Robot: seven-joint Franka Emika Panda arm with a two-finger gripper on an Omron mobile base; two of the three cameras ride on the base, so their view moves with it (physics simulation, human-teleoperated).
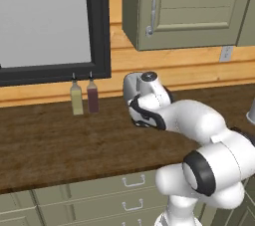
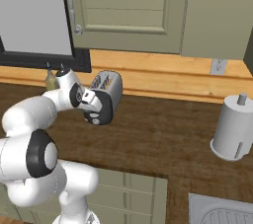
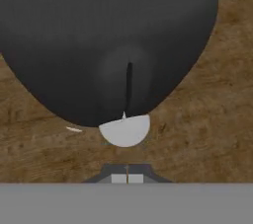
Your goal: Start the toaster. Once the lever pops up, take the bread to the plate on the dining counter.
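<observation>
While pressed shut, gripper empty, fingertips just before the toaster black end panel, lever near.

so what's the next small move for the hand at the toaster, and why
Probably press down a little further along the slot. In the hand view the shut hand sits just short of the lever, the light tab at the near end of the dark vertical slot in the toaster's black end panel. Whether the lever is fully down and latched can't be told.
</observation>
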